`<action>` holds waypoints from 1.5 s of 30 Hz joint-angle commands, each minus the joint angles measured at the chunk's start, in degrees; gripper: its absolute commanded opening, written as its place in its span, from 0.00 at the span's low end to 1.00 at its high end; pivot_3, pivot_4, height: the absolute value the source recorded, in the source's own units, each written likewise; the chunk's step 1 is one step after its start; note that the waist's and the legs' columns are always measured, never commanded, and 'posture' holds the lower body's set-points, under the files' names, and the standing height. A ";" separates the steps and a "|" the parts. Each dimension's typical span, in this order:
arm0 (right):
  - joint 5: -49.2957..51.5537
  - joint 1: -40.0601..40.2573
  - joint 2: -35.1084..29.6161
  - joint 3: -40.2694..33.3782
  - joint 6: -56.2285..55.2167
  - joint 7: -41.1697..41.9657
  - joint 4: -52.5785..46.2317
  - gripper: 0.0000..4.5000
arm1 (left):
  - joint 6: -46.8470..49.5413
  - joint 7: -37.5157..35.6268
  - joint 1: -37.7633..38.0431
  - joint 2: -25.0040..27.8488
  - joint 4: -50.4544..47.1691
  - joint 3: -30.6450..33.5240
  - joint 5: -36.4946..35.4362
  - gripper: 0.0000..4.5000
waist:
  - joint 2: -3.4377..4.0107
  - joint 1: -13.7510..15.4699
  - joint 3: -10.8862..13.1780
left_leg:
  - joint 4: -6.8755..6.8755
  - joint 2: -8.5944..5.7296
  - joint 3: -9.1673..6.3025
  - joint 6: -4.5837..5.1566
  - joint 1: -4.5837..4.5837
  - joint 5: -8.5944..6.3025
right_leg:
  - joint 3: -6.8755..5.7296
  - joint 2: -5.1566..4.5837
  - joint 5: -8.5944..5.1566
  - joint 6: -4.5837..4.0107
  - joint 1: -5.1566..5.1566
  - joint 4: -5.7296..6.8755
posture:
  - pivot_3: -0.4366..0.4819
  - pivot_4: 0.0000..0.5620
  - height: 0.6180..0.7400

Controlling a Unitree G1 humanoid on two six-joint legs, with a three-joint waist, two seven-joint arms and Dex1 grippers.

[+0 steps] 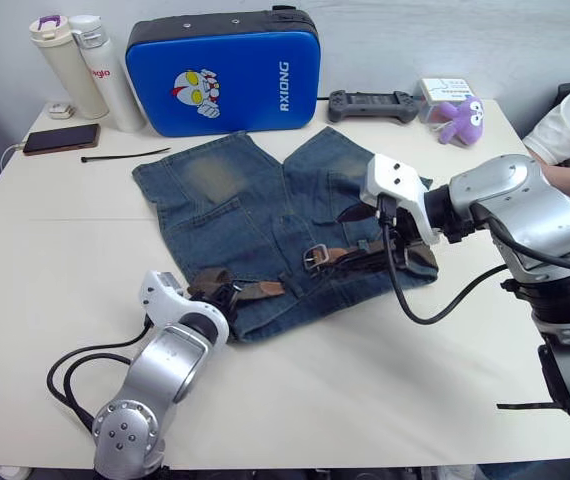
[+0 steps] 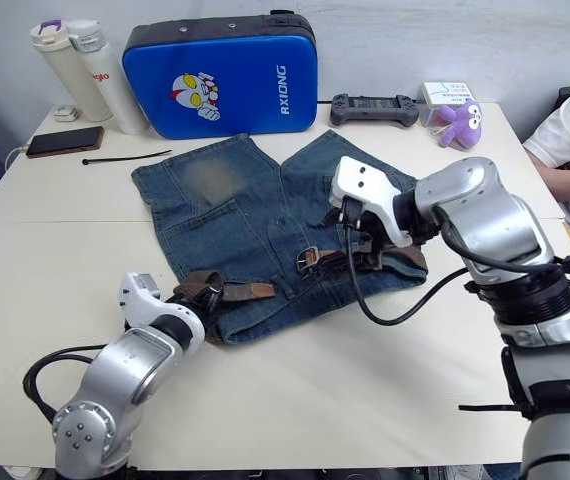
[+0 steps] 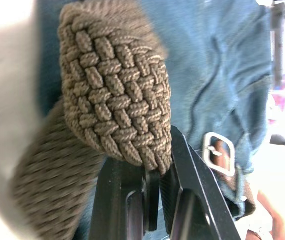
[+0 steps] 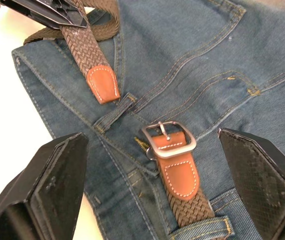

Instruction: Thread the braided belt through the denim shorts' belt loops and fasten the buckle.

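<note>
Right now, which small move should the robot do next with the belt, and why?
Probably the left gripper should carry the leather tip toward the buckle. The left gripper is shut on the braided belt just behind that tip, the tip lies short of the buckle with one of the belt loops between them, and the right gripper hangs open above the buckle.

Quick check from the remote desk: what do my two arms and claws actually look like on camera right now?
Both arms are rounded silver-grey metal shells with white wrist housings and black joints. A loose black cable loops from each wrist along the arm. The left claw has two slim, glossy black fingers; the right claw has two broad black fingers with diamond-textured pads. No markings are legible.
</note>
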 commanded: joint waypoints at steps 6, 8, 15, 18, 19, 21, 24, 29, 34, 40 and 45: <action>0.31 -1.79 -0.99 -0.43 1.03 -0.33 -1.78 0.99 | 0.93 -5.65 -1.35 -4.42 5.64 -1.36 4.08 0.00 | 0.00 0.49 0.00 | 0.06 0.00 0.00 0.00 -0.01 0.00 | -0.01 0.00 0.00 0.00 0.00 0.01 | 0.48 0.27 1.00; 0.36 -1.87 -1.33 -0.51 1.49 -0.32 -2.06 0.99 | 0.96 -6.46 -0.86 -5.99 6.54 -1.54 4.14 0.00 | 0.00 0.53 0.00 | 0.07 0.00 0.00 0.01 -0.01 0.00 | 0.00 0.00 0.00 0.00 0.00 0.02 | 0.48 0.27 1.00; 0.43 -2.04 -1.68 -0.39 2.71 -0.53 -2.56 0.99 | 1.37 -8.55 -0.89 -10.30 9.16 -1.42 3.69 0.00 | -0.01 0.59 0.00 | 0.14 0.00 -0.01 0.04 -0.03 -0.02 | -0.01 -0.01 0.01 0.02 0.01 0.02 | 0.48 0.27 1.00; 1.10 -1.51 -2.02 -0.63 3.81 -0.31 -3.73 0.99 | 1.86 -10.01 -1.16 -11.75 10.89 -1.65 4.38 0.00 | -0.02 0.57 0.01 | 0.15 0.00 -0.01 0.04 -0.04 -0.02 | -0.01 0.00 0.01 0.02 0.01 0.04 | 0.48 0.27 1.00; 1.33 -1.36 -2.13 -0.67 4.09 -0.18 -4.05 0.99 | 1.97 -10.41 -1.26 -12.22 11.39 -1.70 4.56 0.00 | -0.02 0.58 0.01 | 0.15 0.00 -0.01 0.04 -0.04 -0.02 | -0.01 0.00 0.01 0.02 0.01 0.05 | 0.48 0.27 1.00; 2.05 -0.97 -2.53 -0.69 4.72 0.30 -5.03 0.99 | 2.56 -11.72 -2.42 -13.23 13.52 -1.57 4.36 0.00 | -0.02 0.60 0.01 | 0.16 -0.01 -0.01 0.04 -0.04 -0.02 | -0.01 0.00 0.01 0.02 0.02 0.05 | 0.48 0.27 1.00; 2.69 -0.59 -3.01 -0.58 5.20 0.54 -6.02 0.99 | 4.32 -13.14 -4.86 -14.34 16.49 -1.77 3.99 0.00 | -0.03 0.75 0.02 | 0.23 -0.02 -0.02 0.05 -0.04 -0.03 | -0.03 0.00 0.02 0.04 0.03 0.07 | 0.48 0.27 1.00; 3.38 0.29 -3.56 -0.75 6.09 -0.09 -7.42 0.99 | 8.64 -14.78 -9.21 -14.11 20.14 -1.84 3.26 0.00 | -0.04 0.80 0.03 | 0.32 -0.04 -0.05 0.09 -0.04 -0.05 | -0.03 -0.01 0.05 0.10 0.08 0.08 | 0.48 0.27 1.00; 4.12 3.06 -5.04 -1.34 6.85 -1.26 -10.30 0.99 | 14.67 -16.76 -14.06 -12.45 23.13 -1.83 1.71 0.00 | -0.05 0.77 0.03 | 0.36 -0.05 -0.07 0.09 -0.06 -0.05 | -0.05 -0.01 0.07 0.12 0.09 0.08 | 0.48 0.27 1.00; 0.01 10.10 -9.51 0.16 -2.25 -1.97 -14.79 0.99 | 20.23 -19.32 -17.80 -11.00 26.56 -1.36 0.32 0.00 | -0.10 0.86 0.06 | 0.39 -0.05 -0.09 0.09 -0.10 -0.05 | -0.07 -0.02 0.07 0.13 0.08 0.08 | 0.48 0.27 1.00; -3.85 15.33 -10.90 0.62 -9.23 -3.35 -15.70 1.00 | 23.88 -20.32 -19.69 -8.97 27.39 -0.29 -1.30 0.10 | -0.12 0.73 0.07 | 0.40 -0.05 -0.07 0.08 -0.08 -0.05 | -0.04 0.00 0.08 0.15 0.09 0.12 | 0.48 0.27 1.00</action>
